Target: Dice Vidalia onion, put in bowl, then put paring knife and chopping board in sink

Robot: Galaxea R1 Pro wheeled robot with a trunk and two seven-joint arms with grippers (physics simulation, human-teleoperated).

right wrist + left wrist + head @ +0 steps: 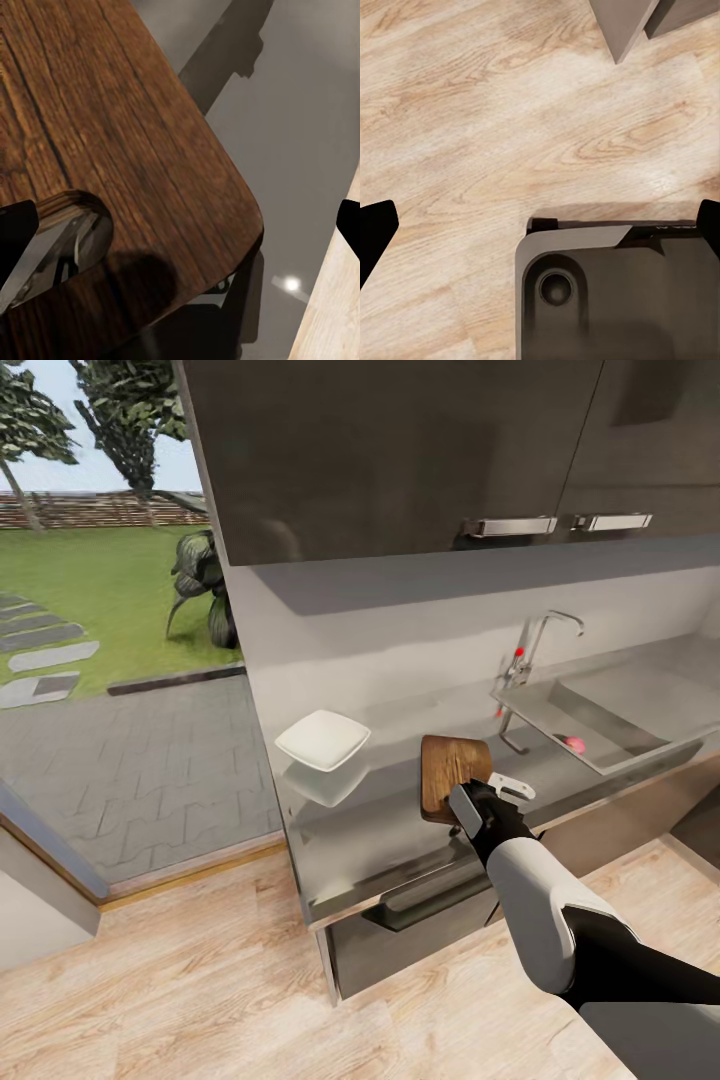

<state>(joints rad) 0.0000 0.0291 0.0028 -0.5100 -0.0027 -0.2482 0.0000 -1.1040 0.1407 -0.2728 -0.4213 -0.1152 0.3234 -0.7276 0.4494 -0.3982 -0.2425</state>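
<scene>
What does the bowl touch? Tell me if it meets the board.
Apart. Head view shows bare countertop between bowl and board.

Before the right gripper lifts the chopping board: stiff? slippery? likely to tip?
The chopping board looks like a solid wooden slab, so probably rigid. It lies flat on the glossy countertop, so it may slide if pushed. Gripped at the handle-hole end, it would likely hang down from the right gripper.

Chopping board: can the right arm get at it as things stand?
Probably yes. The right tool hangs right over the chopping board at its near edge, fingers spread, nothing between them; the slot-shaped handle hole sits close below.
</scene>
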